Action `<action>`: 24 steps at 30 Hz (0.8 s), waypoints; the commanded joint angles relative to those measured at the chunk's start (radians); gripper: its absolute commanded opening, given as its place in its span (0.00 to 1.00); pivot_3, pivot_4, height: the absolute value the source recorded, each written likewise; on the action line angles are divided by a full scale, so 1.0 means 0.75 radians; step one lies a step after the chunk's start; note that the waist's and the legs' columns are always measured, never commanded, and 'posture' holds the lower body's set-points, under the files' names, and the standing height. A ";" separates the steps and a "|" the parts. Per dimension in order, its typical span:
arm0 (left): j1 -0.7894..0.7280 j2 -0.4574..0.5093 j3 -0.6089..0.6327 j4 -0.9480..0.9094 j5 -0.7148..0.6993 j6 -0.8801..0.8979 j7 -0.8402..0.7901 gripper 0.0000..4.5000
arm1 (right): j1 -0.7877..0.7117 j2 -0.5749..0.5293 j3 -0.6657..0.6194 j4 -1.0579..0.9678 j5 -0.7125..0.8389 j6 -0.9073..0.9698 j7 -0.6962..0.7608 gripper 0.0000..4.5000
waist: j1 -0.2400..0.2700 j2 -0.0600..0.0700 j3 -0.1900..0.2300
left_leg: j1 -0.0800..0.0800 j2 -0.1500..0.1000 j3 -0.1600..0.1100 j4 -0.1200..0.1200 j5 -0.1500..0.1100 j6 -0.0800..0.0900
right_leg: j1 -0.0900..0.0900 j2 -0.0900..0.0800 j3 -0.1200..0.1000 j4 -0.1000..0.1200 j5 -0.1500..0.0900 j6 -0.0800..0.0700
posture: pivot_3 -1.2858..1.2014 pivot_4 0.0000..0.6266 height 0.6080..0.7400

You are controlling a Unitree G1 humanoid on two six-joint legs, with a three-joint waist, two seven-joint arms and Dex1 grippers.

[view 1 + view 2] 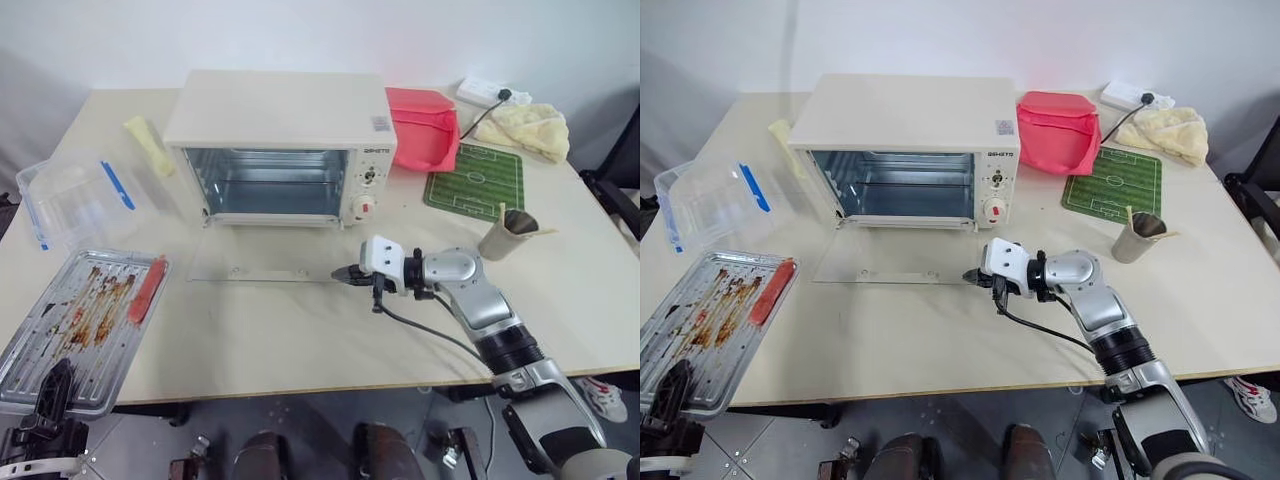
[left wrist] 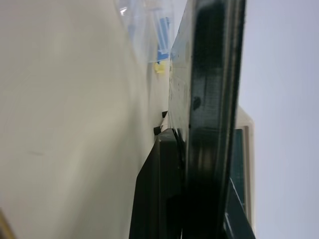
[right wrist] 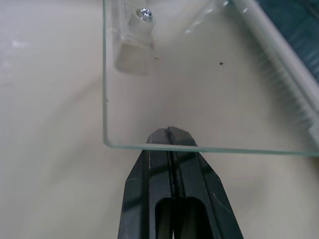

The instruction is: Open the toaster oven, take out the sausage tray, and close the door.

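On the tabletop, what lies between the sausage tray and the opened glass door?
Nothing: in the left eye view the strip of table between the sausage tray and the flat-lying door is bare. The clear plastic box sits farther back, outside that strip.

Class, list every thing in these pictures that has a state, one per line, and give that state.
toaster oven: open, racks bare
door: folded down flat on the table
sausage tray: out of the oven, at the table's edge, one sausage on it
clear plastic box: lid off
left gripper: shut on sausage tray
right gripper: shut, tips under the door's edge
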 commanded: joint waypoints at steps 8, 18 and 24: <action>-0.001 0.097 -0.059 -0.008 -0.024 0.028 -0.012 0.00 | -0.236 -0.026 -0.106 -0.009 0.099 0.069 0.032 0.01 | 0.005 0.000 0.000 | 0.000 0.000 -0.001 0.000 -0.001 0.000 | 0.000 0.000 -0.001 0.000 -0.001 -0.002 | 0.52 0.24 1.00; -0.341 0.440 -0.147 0.282 -0.024 0.297 0.035 0.00 | -0.549 0.090 -0.156 0.408 0.027 -0.209 -0.168 0.01 | -0.001 0.002 0.001 | 0.001 0.001 0.000 0.000 0.000 -0.002 | -0.001 0.001 -0.001 0.007 -0.001 -0.003 | 0.52 0.24 1.00; -0.533 0.652 -0.169 0.534 -0.024 0.552 0.000 0.00 | -0.621 0.120 -0.188 0.488 0.017 -0.286 -0.278 0.01 | -0.011 0.002 0.001 | 0.001 0.001 0.001 0.000 0.001 -0.003 | -0.002 0.001 -0.001 0.010 -0.001 -0.002 | 0.52 0.24 1.00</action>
